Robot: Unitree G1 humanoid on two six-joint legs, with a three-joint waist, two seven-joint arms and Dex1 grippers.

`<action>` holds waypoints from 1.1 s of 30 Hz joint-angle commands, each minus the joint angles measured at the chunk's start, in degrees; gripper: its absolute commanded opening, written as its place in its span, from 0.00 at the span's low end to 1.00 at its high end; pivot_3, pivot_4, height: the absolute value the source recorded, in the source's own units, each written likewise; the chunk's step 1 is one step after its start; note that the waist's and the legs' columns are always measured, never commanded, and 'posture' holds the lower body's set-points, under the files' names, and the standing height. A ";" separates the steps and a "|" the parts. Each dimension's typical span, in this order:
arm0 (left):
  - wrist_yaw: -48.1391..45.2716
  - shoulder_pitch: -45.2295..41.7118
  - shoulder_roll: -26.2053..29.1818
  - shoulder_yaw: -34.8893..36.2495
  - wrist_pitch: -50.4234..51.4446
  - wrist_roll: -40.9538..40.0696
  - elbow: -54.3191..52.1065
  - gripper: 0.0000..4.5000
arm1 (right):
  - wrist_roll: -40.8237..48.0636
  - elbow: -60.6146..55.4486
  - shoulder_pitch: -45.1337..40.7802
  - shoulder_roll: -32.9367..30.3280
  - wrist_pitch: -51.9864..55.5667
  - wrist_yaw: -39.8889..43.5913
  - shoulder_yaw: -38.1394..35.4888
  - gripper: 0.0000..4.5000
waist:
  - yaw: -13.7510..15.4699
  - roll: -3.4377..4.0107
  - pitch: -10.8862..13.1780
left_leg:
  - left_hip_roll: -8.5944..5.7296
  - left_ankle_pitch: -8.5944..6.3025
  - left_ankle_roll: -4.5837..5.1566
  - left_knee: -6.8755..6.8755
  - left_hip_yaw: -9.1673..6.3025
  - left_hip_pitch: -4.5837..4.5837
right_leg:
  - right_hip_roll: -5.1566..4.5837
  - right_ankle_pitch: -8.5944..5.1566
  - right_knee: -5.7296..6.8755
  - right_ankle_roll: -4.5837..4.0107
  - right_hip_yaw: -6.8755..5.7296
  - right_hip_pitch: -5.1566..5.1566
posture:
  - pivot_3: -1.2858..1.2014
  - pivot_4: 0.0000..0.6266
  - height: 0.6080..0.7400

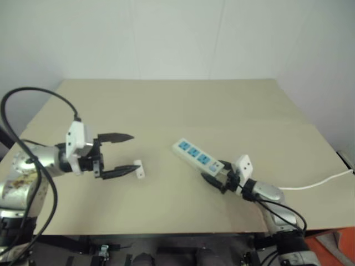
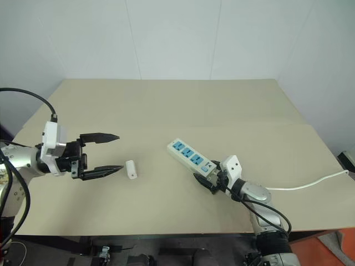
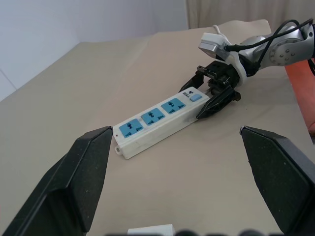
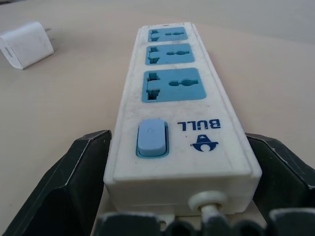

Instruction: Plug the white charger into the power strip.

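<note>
Right end effector (image 2: 206,182) apart, straddling power strip (image 2: 188,157) to steady it; left end effector (image 2: 113,152) apart beside white charger (image 2: 131,169).

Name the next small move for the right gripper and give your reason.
Probably close the right gripper on the power strip: its open fingers already straddle the strip's switch end, one on each side, so a grip would steady it. The white charger lies on the table, near the open left gripper.

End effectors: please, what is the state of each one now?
Left end effector: open, holding nothing, beside the charger.
Right end effector: open, its fingers on either side of the strip's cord end.
</note>
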 commanded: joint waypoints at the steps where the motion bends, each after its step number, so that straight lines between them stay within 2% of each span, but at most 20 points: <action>1: 0.02 -0.19 0.24 1.17 -0.72 -0.16 -1.25 1.00 | 0.07 0.76 -0.03 0.00 -1.43 0.40 0.11 0.91 | 0.01 0.00 0.00 | 0.00 0.00 0.00 0.00 -0.01 0.02 | 0.00 0.00 0.00 0.00 0.00 0.02 | 0.52 0.24 1.00; 4: 0.11 -0.14 0.19 1.30 -0.66 -0.20 -1.34 1.00 | 0.04 0.91 0.36 -0.55 -1.99 1.39 0.10 0.76 | 0.03 0.00 0.00 | 0.00 0.00 0.00 0.00 0.00 0.03 | 0.00 0.00 0.00 0.00 0.00 0.04 | 0.52 0.24 1.00; 8: 1.09 -1.26 -0.07 0.56 -0.50 0.53 -1.32 1.00 | -1.88 1.88 0.23 -1.04 -3.75 0.71 0.51 0.76 | 0.06 0.00 0.00 | 0.00 0.00 0.00 0.00 0.00 0.02 | 0.00 0.00 -0.01 0.00 -0.01 0.04 | 0.52 0.24 1.00; 12: 1.96 -6.49 0.13 -3.35 -2.83 5.85 -0.28 1.00 | -2.25 3.75 -0.70 -1.44 -4.98 2.04 0.93 0.76 | 0.20 -0.03 -0.02 | -0.01 0.00 0.00 0.01 -0.03 0.06 | 0.00 0.00 0.00 0.02 -0.03 0.11 | 0.52 0.24 1.00; 14: -2.41 -12.37 1.47 -7.42 -5.18 9.40 3.68 1.00 | -2.34 4.97 -1.63 -1.80 -5.42 3.04 1.27 0.76 | 0.27 -0.04 -0.02 | -0.02 0.00 0.00 0.02 -0.03 0.09 | 0.00 -0.01 -0.01 0.07 -0.03 0.14 | 0.52 0.24 1.00; 16: -10.75 -20.84 2.35 -12.66 -10.18 13.16 10.68 1.00 | -2.26 6.24 -2.66 -2.04 -5.29 3.87 1.49 0.76 | 0.14 -0.04 -0.02 | -0.03 0.01 0.00 0.03 -0.02 0.12 | 0.01 -0.03 -0.02 0.12 -0.03 0.16 | 0.52 0.24 1.00; 17: -16.19 -25.84 2.52 -15.76 -13.63 14.17 14.77 1.00 | -2.31 6.92 -3.24 -2.14 -5.21 4.18 1.62 0.76 | 0.13 -0.05 -0.03 | -0.04 0.01 0.00 0.03 -0.03 0.11 | 0.03 -0.04 -0.01 0.13 -0.03 0.16 | 0.52 0.24 1.00; 19: -21.43 -34.20 3.89 -23.65 -20.24 13.15 21.21 1.00 | -2.31 8.42 -4.44 -2.37 -5.14 5.06 2.01 0.76 | 0.00 -0.05 -0.03 | -0.04 0.01 -0.01 0.02 -0.04 0.09 | 0.06 -0.04 -0.06 0.14 -0.03 0.15 | 0.52 0.24 1.00; 23: -22.05 -50.92 9.03 -49.70 -30.67 7.68 28.09 1.00 | -2.88 10.93 -5.91 -2.57 -5.99 6.37 2.73 0.76 | -0.35 -0.04 -0.02 | -0.05 -0.01 0.02 -0.01 0.01 0.04 | 0.05 0.02 -0.11 0.03 0.09 0.11 | 0.52 0.24 1.00; 26: -22.05 -60.14 9.63 -66.69 -37.92 5.58 30.90 1.00 | -2.58 11.13 -6.12 -2.44 -5.51 6.71 2.84 0.76 | -0.21 -0.05 -0.01 | -0.05 -0.02 0.05 -0.02 -0.03 0.01 | 0.07 -0.07 -0.08 0.18 0.08 0.09 | 0.52 0.24 1.00; 33: -22.05 -71.01 4.36 -88.58 -53.16 3.55 38.46 1.00 | -2.94 9.53 -4.28 -3.09 -4.77 7.00 3.48 0.76 | 0.10 -0.07 0.00 | -0.06 -0.02 0.05 0.08 -0.06 -0.02 | 0.08 -0.12 -0.02 0.26 0.08 0.09 | 0.52 0.24 1.00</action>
